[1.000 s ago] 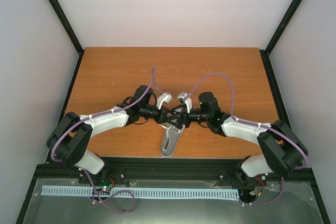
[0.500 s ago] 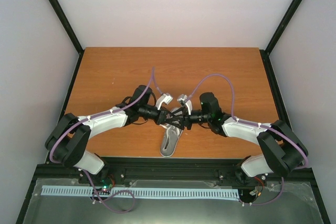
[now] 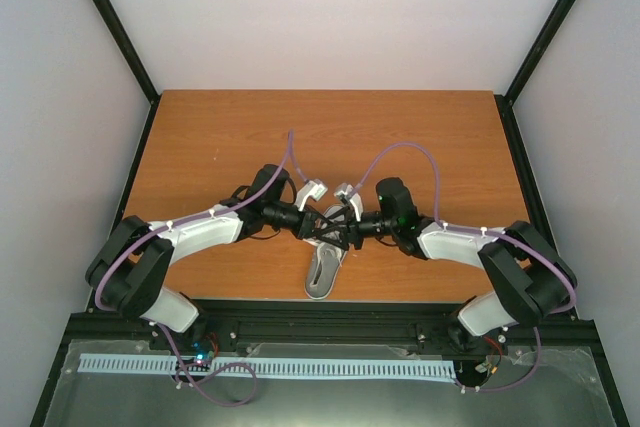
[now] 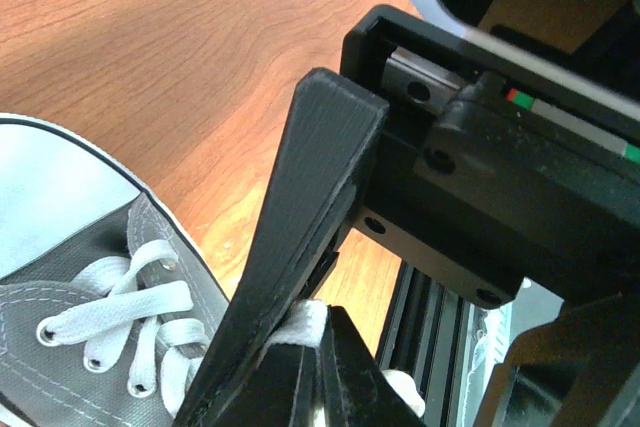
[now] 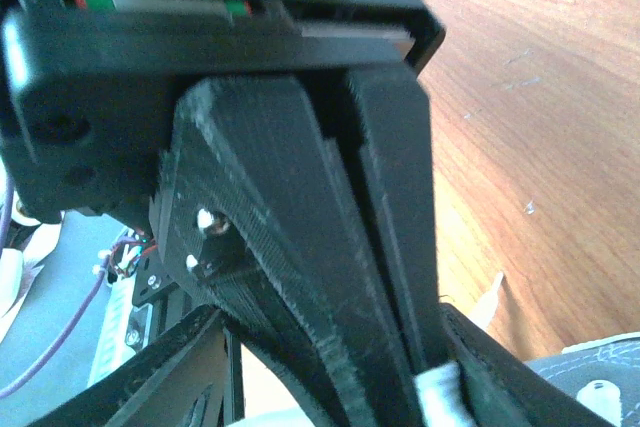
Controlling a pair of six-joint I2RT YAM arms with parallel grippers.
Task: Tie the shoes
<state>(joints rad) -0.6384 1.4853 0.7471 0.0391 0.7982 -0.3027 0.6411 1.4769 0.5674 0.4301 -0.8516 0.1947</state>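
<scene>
The grey sneaker (image 3: 322, 272) with white toe cap lies on the wooden table (image 3: 250, 137) near its front edge, between the two arms. Both grippers meet just above it. In the left wrist view, the shoe (image 4: 150, 247) shows its laced eyelets at lower left. My left gripper (image 4: 318, 332) is shut on a white lace (image 4: 300, 325). My right gripper (image 5: 335, 377) is open, and its fingers straddle the left gripper's shut fingers. The lace (image 5: 440, 392) sits against my right gripper's own finger (image 5: 495, 362). A loose lace end (image 5: 490, 297) hangs over the table.
A black rail (image 3: 330, 322) runs along the table's front edge, with a white slotted strip (image 3: 260, 365) below it. Black frame posts and pale walls enclose the table on three sides. Purple cables loop over both arms.
</scene>
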